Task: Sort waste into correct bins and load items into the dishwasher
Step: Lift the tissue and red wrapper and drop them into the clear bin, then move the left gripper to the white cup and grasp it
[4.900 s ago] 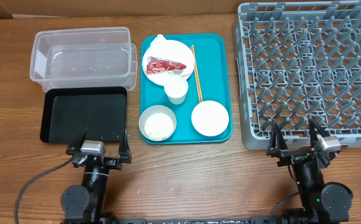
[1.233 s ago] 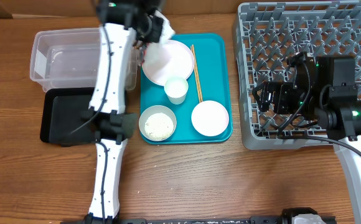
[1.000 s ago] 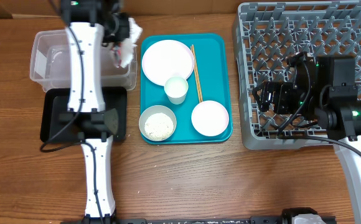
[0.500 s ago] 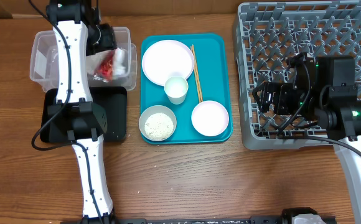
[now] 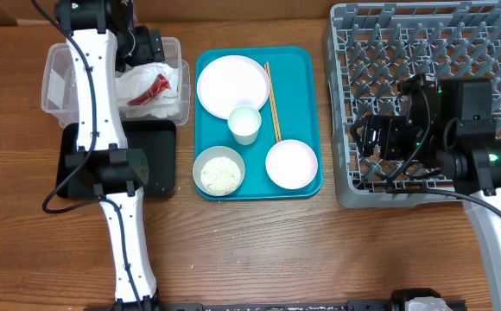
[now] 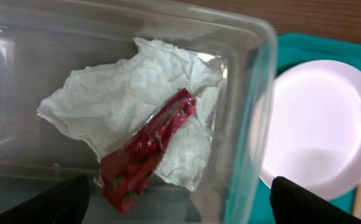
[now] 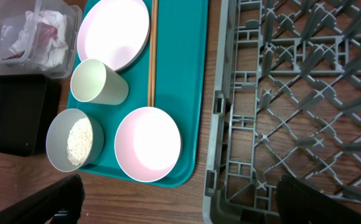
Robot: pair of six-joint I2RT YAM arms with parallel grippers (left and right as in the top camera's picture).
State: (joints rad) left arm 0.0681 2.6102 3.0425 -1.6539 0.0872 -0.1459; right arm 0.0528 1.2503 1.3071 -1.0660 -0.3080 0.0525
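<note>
Since paper napkin [image 6: 137, 99] and red foil wrapper [image 6: 146, 149] lie in clear tub [image 5: 56, 82] at 10 o'clock, waste is judged mostly sorted | left gripper [image 6: 179, 186] spread, empty, above tub | right gripper [image 7: 180, 202] spread, empty, at dish rack [image 5: 423, 52] 9 o'clock | rice bowl [image 5: 219, 173], empty bowl [image 5: 291, 162], plate [image 5: 233, 84], cup [image 5: 244, 125], chopsticks [image 5: 272, 99] yet to be handled on teal tray [image 5: 307, 69]

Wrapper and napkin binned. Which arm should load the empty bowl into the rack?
Probably the right gripper: open, it hangs over the rack edge beside the empty bowl; the left gripper is across the tray, above the tub.
</note>
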